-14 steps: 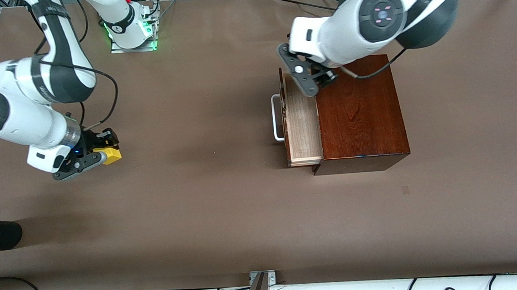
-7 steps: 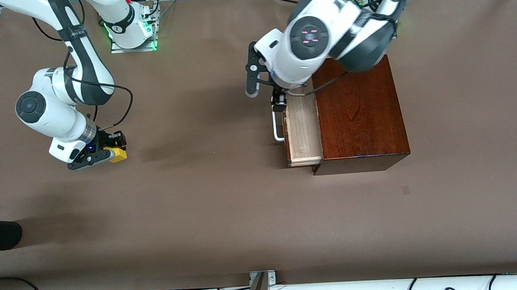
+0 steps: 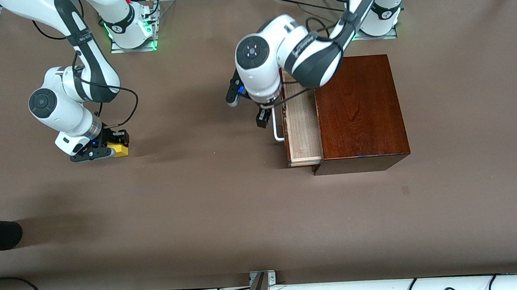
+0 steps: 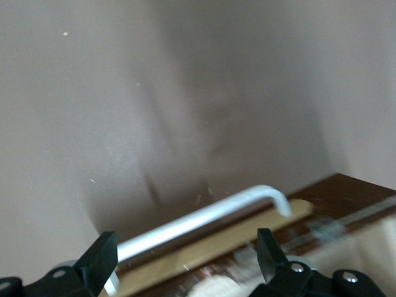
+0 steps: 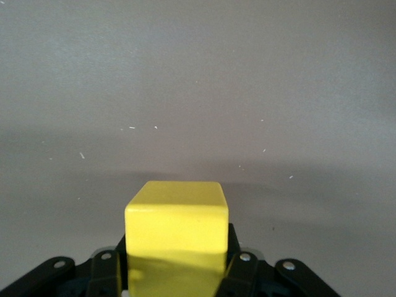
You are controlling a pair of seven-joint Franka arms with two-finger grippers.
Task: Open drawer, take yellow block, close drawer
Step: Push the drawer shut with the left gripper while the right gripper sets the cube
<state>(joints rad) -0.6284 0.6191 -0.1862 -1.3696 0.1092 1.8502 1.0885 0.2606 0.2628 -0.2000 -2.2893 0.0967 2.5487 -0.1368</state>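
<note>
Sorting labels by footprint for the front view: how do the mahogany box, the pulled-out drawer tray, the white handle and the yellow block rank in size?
1. Mahogany box, clearly largest.
2. Drawer tray.
3. White handle, partly hidden by the left gripper.
4. Yellow block, held by the right gripper; smallest, though the fingers hide part.

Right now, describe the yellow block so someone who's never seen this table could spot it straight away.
Start at the big reddish wooden box with its drawer pulled open, then look along the brown table toward the right arm's end. There the right gripper is shut on the yellow block, a small cube and the only bright yellow thing in sight.
</note>
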